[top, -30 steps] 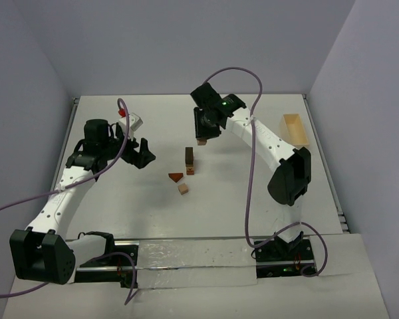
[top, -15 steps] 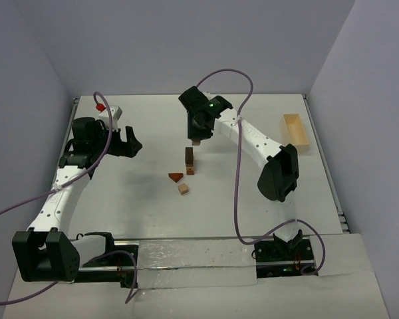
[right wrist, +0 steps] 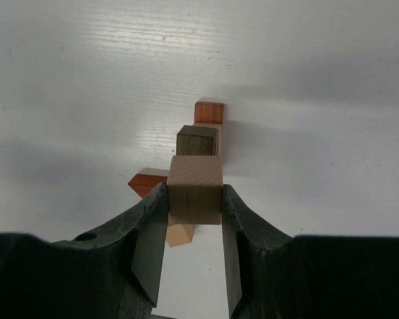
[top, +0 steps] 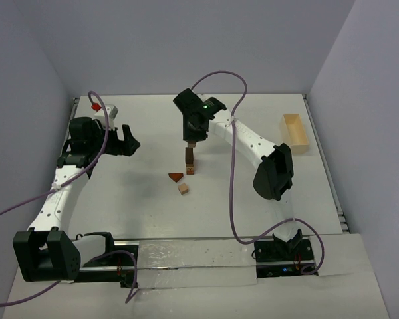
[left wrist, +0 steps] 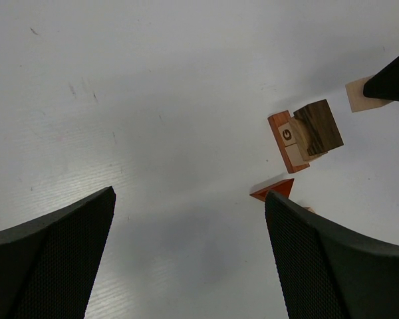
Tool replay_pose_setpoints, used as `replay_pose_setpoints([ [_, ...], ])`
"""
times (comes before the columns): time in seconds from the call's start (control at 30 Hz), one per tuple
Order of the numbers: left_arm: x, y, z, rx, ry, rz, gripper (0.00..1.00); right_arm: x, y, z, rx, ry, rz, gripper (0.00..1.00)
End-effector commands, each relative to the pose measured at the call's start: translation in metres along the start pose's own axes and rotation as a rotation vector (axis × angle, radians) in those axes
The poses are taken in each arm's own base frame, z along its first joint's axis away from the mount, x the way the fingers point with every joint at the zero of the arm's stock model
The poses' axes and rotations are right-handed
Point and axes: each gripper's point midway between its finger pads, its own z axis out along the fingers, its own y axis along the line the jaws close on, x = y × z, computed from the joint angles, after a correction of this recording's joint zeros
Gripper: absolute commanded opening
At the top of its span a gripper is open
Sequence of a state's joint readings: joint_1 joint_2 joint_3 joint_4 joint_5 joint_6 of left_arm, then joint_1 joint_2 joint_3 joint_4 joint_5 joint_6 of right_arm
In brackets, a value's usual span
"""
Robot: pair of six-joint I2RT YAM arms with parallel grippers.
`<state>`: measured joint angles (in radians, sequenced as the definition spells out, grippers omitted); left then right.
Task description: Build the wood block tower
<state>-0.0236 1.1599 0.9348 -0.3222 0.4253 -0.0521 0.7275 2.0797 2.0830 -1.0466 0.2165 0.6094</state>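
Note:
The tower [top: 189,160] is a short stack mid-table: a dark brown block [right wrist: 198,141] on pale and reddish blocks [right wrist: 209,112]; it also shows in the left wrist view [left wrist: 306,133]. My right gripper [top: 192,138] is shut on a tan cube [right wrist: 195,189] and holds it above the stack, just short of it. A reddish wedge [top: 176,177] and a loose tan cube [top: 183,189] lie on the table in front of the stack. My left gripper [top: 126,141] is open and empty, well left of the stack, with bare table between its fingers [left wrist: 66,266].
A pale wooden open box [top: 294,131] stands at the right side of the table. Walls enclose the table at the back and sides. The right arm's forearm [top: 253,143] stretches across the right half.
My right gripper has carried the tan cube leftward to above the stack. My left gripper has drawn back to the left, away from the blocks.

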Motion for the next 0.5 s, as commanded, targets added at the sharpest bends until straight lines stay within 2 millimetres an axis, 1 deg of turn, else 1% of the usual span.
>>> replay_pose_setpoints([
  [0.0,-0.021,-0.002,0.0,0.019,-0.067,0.002,0.99,-0.007,0.011,0.0,-0.013,-0.03,0.015,0.0],
  [0.47,-0.022,-0.004,-0.001,0.029,-0.072,0.0,0.99,0.007,0.01,0.016,0.006,0.01,-0.001,0.03],
])
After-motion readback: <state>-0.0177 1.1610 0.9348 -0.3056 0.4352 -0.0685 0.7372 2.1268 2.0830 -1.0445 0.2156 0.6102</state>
